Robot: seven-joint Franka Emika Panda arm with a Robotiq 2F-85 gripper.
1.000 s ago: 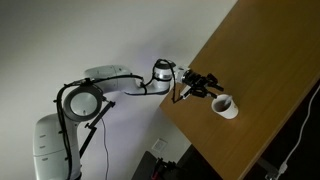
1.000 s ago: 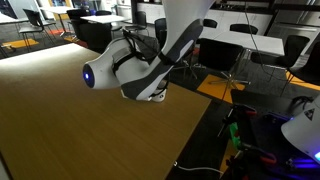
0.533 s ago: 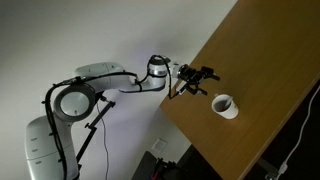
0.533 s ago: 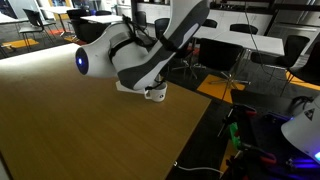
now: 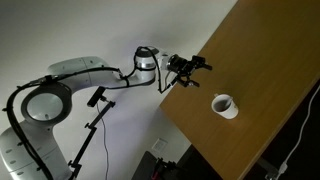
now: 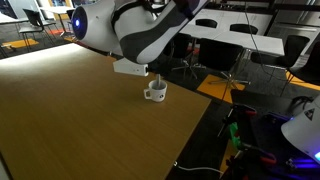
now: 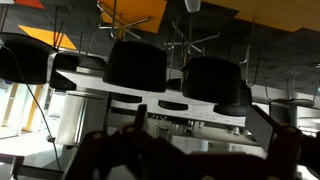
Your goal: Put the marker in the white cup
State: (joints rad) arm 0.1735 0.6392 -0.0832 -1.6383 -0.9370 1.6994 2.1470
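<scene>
The white cup [image 5: 225, 105] stands upright on the wooden table [image 5: 262, 65], near its edge; it also shows as the white cup [image 6: 154, 91]. My gripper [image 5: 186, 67] hangs in the air up and to the left of the cup, clear of it. In the wrist view the gripper [image 7: 200, 128] is open, its dark fingers [image 7: 262, 128] spread wide with only the room behind showing between them. The marker, it seems, stands in the cup, a pale stick in both exterior views.
The bulky arm [image 6: 135, 28] fills the space above and behind the cup. The table edge [image 6: 205, 100] runs close by the cup, with chairs, desks and cables on the floor beyond. A tripod stands under the arm [image 5: 95, 110].
The gripper has opened and drawn up and away from the cup, toward the arm's base. In an exterior view the arm has risen, uncovering the cup.
</scene>
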